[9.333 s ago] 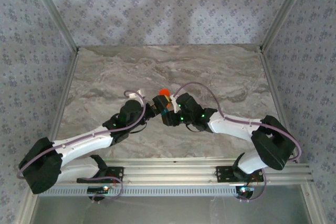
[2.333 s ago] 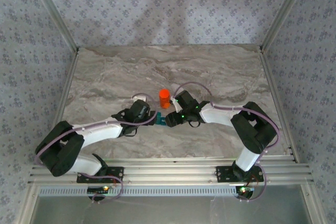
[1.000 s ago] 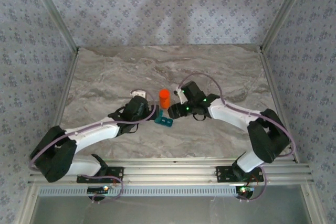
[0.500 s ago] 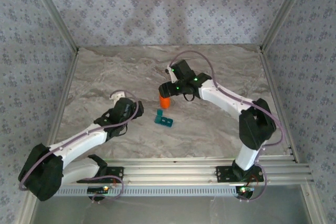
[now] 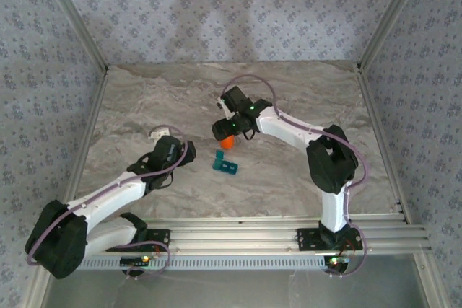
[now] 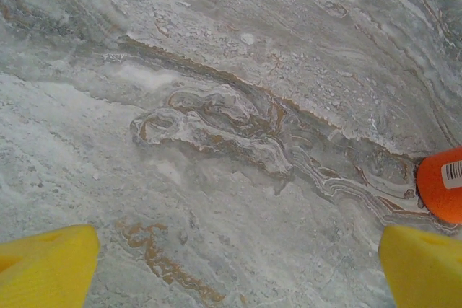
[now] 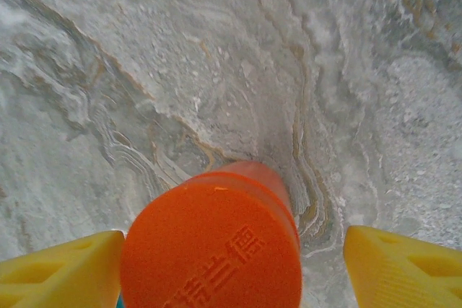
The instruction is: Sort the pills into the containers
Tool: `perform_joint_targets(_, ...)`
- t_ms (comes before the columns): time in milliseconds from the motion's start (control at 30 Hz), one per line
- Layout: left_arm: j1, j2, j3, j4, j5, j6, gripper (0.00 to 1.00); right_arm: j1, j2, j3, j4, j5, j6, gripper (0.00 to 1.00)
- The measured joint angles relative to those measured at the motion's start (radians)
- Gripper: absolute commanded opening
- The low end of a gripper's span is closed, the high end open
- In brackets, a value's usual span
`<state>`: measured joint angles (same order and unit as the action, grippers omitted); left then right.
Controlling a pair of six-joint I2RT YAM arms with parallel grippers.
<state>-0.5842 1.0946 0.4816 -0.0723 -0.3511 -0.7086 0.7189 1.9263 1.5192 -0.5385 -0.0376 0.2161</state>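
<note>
The teal-blue container strip [image 5: 226,164] lies alone on the marble table, just below the orange bottle [image 5: 228,142]. My right gripper [image 5: 223,130] hangs over the bottle. In the right wrist view the bottle's orange cap [image 7: 211,247] stands between my open right gripper's [image 7: 231,272] yellow fingers [image 7: 61,268], the left one close to it and the right one well apart. My left gripper [image 5: 182,153] is to the left of the strip, open [image 6: 234,265] over bare marble, with the bottle [image 6: 442,184] at the right edge. No loose pills are visible.
The marble table [image 5: 144,106] is enclosed by aluminium frame posts and patterned walls. A metal rail [image 5: 238,239] with the arm bases runs along the near edge.
My right gripper has left the teal strip and swung back over the orange bottle. My left gripper has drawn back to the left. The strip stays on the table.
</note>
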Motion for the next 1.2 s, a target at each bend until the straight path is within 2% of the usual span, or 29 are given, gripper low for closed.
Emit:
perform_joint_targets(233,0.002,0.028,0.000,0.010,0.021,0.000,0.99,0.000,0.028,0.002,-0.015,0.000,-0.001,0.79)
perform_joint_targets(333,0.002,0.037,0.000,0.019,0.026,0.000,0.99,0.000,0.033,0.010,-0.015,-0.003,-0.006,0.74)
perform_joint_targets(400,0.002,0.045,0.000,0.021,0.030,0.000,0.99,0.000,0.040,0.014,-0.014,-0.005,-0.010,0.66)
perform_joint_targets(567,0.002,0.070,0.000,0.025,0.048,0.000,0.99,0.000,0.053,0.025,-0.015,-0.015,-0.019,0.38)
perform_joint_targets(667,0.002,0.082,0.000,0.031,0.053,0.000,0.99,-0.001,0.053,0.026,-0.019,-0.026,-0.026,0.30)
perform_joint_targets(900,0.002,0.087,0.010,0.031,0.066,0.000,0.99,-0.001,0.030,0.025,-0.032,-0.026,-0.026,0.28)
perform_joint_targets(1200,0.018,0.087,0.046,0.023,0.067,0.001,0.99,0.009,-0.191,-0.027,-0.044,0.004,-0.026,0.27)
